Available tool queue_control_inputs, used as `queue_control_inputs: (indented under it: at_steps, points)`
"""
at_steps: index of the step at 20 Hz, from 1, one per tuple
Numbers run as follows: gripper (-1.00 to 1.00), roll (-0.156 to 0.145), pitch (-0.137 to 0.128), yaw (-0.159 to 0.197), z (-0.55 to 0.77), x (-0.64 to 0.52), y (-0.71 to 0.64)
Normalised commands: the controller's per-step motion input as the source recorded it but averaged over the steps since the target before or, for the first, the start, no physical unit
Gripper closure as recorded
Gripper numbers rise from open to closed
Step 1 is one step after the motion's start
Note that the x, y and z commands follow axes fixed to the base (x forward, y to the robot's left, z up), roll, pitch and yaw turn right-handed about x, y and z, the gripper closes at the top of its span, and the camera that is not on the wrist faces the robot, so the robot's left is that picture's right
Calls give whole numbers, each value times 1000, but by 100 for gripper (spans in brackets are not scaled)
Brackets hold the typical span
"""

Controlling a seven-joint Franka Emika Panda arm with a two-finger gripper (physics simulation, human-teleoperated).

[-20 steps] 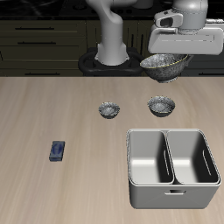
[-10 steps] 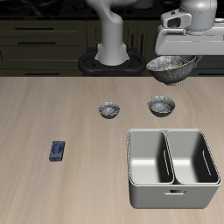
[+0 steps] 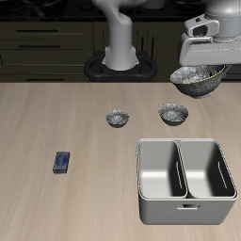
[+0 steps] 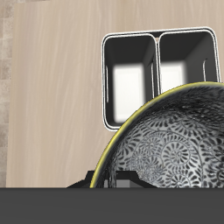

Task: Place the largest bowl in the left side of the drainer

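Note:
My gripper (image 3: 201, 66) is shut on the largest bowl (image 3: 198, 79), a wide grey speckled bowl with a dark mottled inside. It holds the bowl tilted in the air, above the table's back part and behind the drainer (image 3: 184, 180). In the wrist view the bowl (image 4: 175, 140) fills much of the frame and the drainer (image 4: 159, 74) shows beyond it, both compartments empty. The drainer is a grey metal tub split by a divider, near the table's front edge. My fingertips show at the bottom of the wrist view, at the bowl's rim.
The medium bowl (image 3: 173, 114) and the smallest bowl (image 3: 117, 118) stand on the table behind the drainer. A small blue object (image 3: 61, 162) lies apart on the table. The robot's base (image 3: 119, 62) stands at the back.
My gripper has carried the largest bowl sideways and a little lower, now over the area behind the drainer's far compartment. The other bowls and drainer have not moved.

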Motion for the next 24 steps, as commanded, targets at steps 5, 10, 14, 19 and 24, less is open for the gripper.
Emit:
queue_control_inputs:
  at_steps: [5, 10, 14, 19, 24]
  points:
    - [100, 22, 9, -5, -59, 146, 161]
    - [100, -6, -1, -5, 24, 253, 21]
    - [100, 7, -29, -20, 135, 195, 18]
    - [100, -16, -3, -23, 59, 248, -28]
    - [100, -11, -9, -13, 6, 184, -67]
